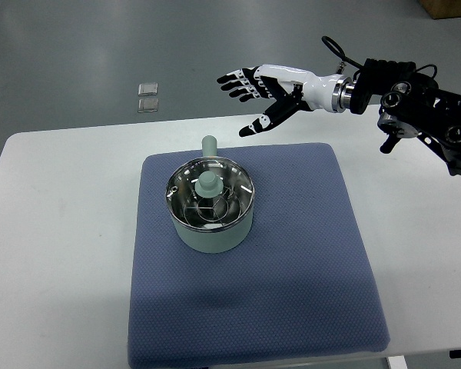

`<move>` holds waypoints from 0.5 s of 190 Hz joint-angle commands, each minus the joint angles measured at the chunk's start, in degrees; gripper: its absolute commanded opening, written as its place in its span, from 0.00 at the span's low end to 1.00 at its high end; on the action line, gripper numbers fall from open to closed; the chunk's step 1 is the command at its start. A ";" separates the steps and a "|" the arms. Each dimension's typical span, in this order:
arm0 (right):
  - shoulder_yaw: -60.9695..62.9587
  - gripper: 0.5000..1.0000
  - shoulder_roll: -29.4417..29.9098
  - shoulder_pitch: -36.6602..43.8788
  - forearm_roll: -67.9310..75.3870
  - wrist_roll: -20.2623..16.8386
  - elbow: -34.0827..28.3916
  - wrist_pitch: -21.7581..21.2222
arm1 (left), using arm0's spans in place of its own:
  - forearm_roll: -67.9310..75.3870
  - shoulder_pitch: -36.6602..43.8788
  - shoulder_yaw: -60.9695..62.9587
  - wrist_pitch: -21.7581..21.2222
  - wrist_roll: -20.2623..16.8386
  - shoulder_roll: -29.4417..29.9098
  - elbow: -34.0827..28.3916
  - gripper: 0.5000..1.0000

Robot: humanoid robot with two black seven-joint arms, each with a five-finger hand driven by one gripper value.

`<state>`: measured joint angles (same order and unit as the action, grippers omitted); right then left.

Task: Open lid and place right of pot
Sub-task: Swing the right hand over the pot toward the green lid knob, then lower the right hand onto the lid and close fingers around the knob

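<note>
A pale green pot (212, 231) stands on the blue mat (292, 269), its short handle (209, 144) pointing away from me. A shiny metal lid (224, 192) with a pale green knob (208, 183) sits on the pot. My right hand (255, 96) hovers above the table's far edge, up and to the right of the pot, apart from it. Its fingers (234, 80) are spread and hold nothing. The right arm (415, 104) comes in from the right edge. No left arm shows.
The mat lies on a white table (54, 254), with bare mat to the right of the pot. Two small square objects (147, 96) lie on the grey floor beyond the table.
</note>
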<state>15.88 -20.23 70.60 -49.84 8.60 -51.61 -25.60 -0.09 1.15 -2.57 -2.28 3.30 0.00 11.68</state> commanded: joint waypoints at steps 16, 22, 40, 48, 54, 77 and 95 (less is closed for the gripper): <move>-15.26 0.86 -0.16 15.00 -0.52 -2.28 -3.50 -2.88 | 0.00 -0.01 0.02 -0.01 0.04 0.00 0.00 1.00; -16.40 0.86 0.01 16.33 -0.52 -2.28 -4.12 -3.23 | 0.00 -0.01 0.02 -0.01 0.04 0.00 0.00 1.00; -20.18 0.86 0.89 20.90 -0.70 -2.01 -8.42 -3.41 | 0.00 -0.01 0.02 -0.01 0.04 0.00 0.00 1.00; -20.18 0.86 0.89 20.90 -0.70 -2.01 -8.42 -3.41 | 0.00 -0.01 0.02 -0.01 0.04 0.00 0.00 1.00; -22.20 0.85 2.12 23.09 -0.88 -1.84 -10.71 -2.27 | 0.00 -0.01 0.02 0.17 0.04 0.00 0.09 1.00; -26.42 0.85 5.02 24.94 -3.07 -1.75 -10.97 1.34 | 0.00 -0.01 -0.06 0.61 0.04 0.00 0.09 1.00; -28.00 0.84 6.69 25.12 -7.64 -1.57 -10.97 4.67 | 0.00 -0.01 -0.06 0.70 0.04 0.00 0.27 1.00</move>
<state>-10.10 -15.29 95.26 -53.38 6.90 -62.53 -24.21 -0.09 1.14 -2.61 -1.73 3.33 0.00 11.82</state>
